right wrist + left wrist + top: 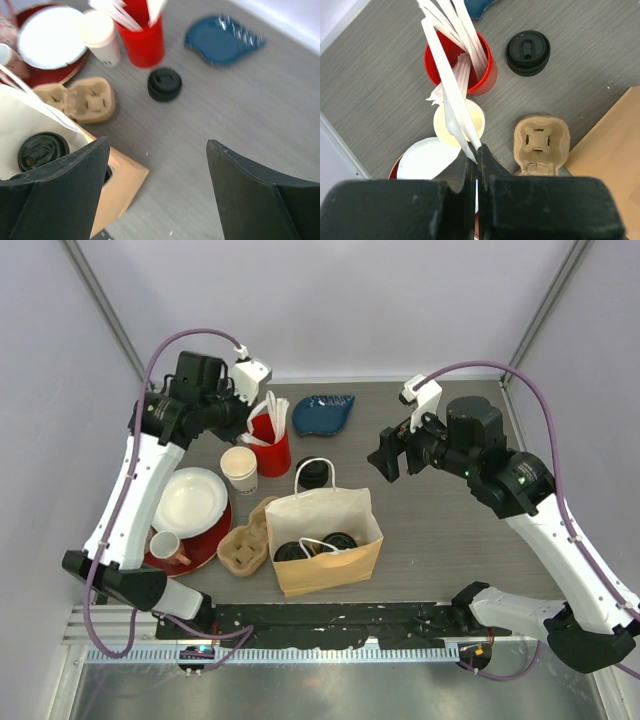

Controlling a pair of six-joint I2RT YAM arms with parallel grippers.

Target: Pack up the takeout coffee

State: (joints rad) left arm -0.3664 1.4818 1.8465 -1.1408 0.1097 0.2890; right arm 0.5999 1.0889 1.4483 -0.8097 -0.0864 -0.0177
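Observation:
Two lidded cream cups stand inside the open brown paper bag; one black lid shows in the right wrist view. A third cream cup stands uncovered left of the bag. Its loose black lid lies on the table behind the bag. My left gripper is shut on a white stick above the red cup. My right gripper is open and empty, above the table right of the lid.
A cardboard cup carrier lies left of the bag. A red plate with a white bowl and a mug sits at the left. A blue dish is at the back.

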